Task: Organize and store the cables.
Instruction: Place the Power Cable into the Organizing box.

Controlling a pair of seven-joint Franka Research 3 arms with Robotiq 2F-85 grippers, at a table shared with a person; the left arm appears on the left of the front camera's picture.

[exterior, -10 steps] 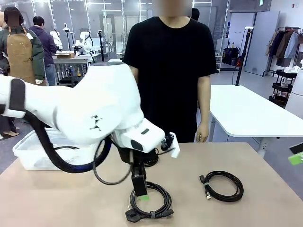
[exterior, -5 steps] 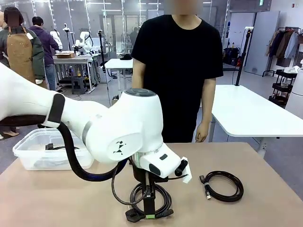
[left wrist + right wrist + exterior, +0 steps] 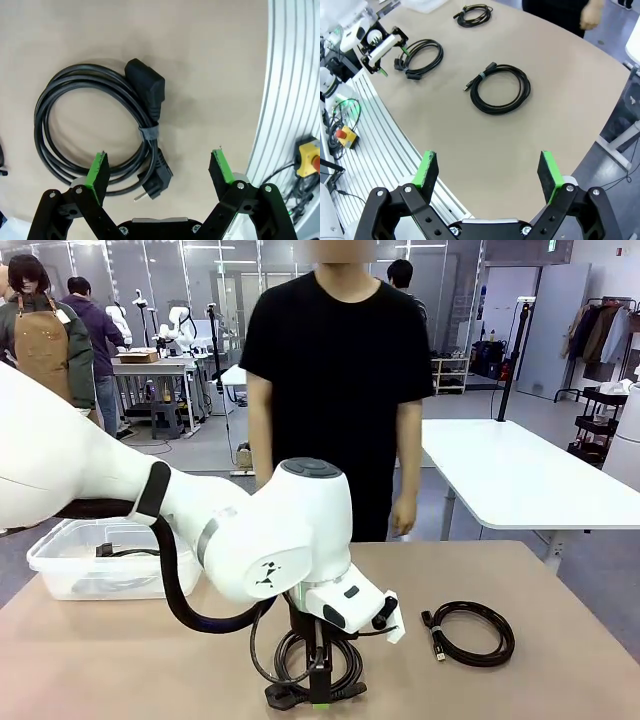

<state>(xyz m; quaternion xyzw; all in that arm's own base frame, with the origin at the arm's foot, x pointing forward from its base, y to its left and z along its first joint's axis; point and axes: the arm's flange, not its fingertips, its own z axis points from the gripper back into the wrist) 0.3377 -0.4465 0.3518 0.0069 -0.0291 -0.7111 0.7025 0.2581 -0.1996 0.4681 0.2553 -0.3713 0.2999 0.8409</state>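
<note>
Left tool (image 3: pixel 159 162), jaws wide, hovers over plugged coil (image 3: pixel 148 134) at tabletop (image 3: pixel 560 580) 6 o'clock, straddling tied section, likely to pinch all loops together. Second coil (image 3: pixel 500 640) at its 3 o'clock. Clear bin (image 3: pixel 60 560) at 10 o'clock, probable store. Right tool (image 3: pixel 489 165) wide, empty, raised.

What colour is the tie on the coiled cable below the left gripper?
Grey tie on black cable; best in left wrist view.

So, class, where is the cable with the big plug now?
Front view: the cable lies at the near edge of the table, beneath the open jaws of the left gripper, left of another coil.
</note>
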